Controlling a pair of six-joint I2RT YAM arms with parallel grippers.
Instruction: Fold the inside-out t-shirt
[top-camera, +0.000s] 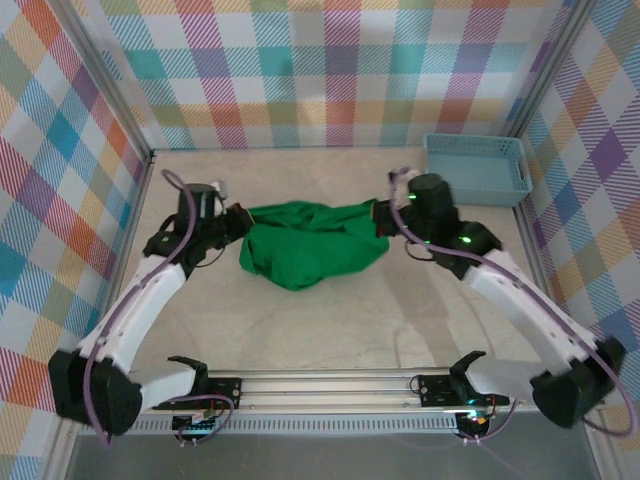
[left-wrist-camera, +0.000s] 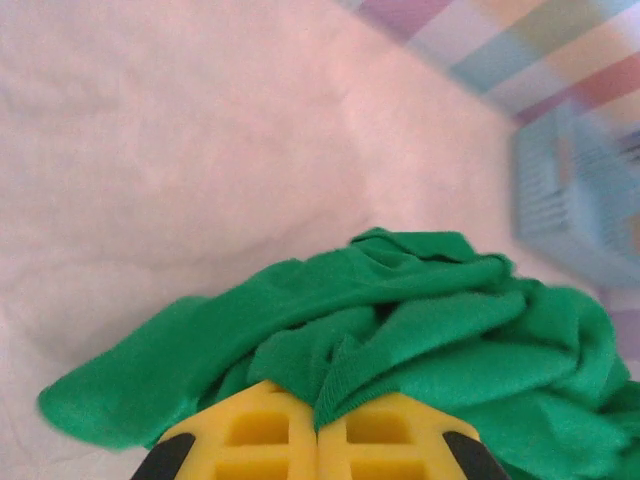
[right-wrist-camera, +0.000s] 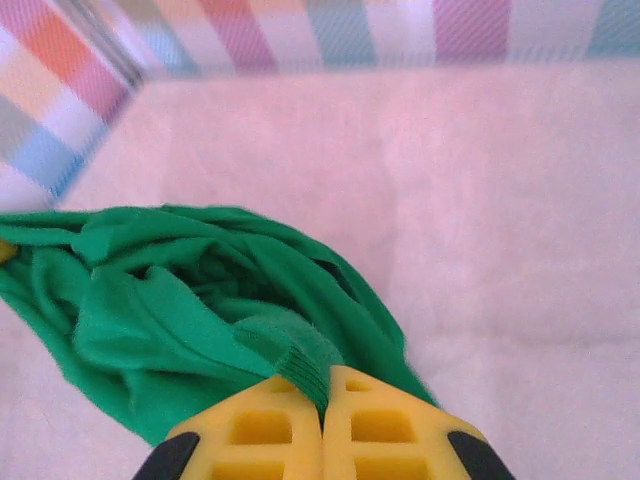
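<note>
1. Top external view: we see the shirt (top-camera: 312, 247) bunched in rumpled folds above mid-table. It is strung between the left gripper (top-camera: 237, 218) at its left end and the right gripper (top-camera: 383, 213) at its right end.
2. Left wrist: our left yellow fingers (left-wrist-camera: 250, 435) are pressed together, clamped on a ribbed edge of the shirt. A loose flap of cloth trails off to the left and hangs in the air above the table.
3. Right wrist: our right fingers (right-wrist-camera: 390, 425) are likewise closed tight on a ribbed hem, with the folds spilling away to the left.
4. Open room: bare table (top-camera: 330, 325) stretches in front of the shirt toward the rail (top-camera: 330, 385), and a narrower strip lies behind it toward the back wall.
5. The basket (top-camera: 477, 167) sits in the far right corner, near the right gripper but apart from the shirt.
6. The surface is pale and slightly wrinkled; plaid walls (top-camera: 330, 70) close in the left, back and right sides.
</note>
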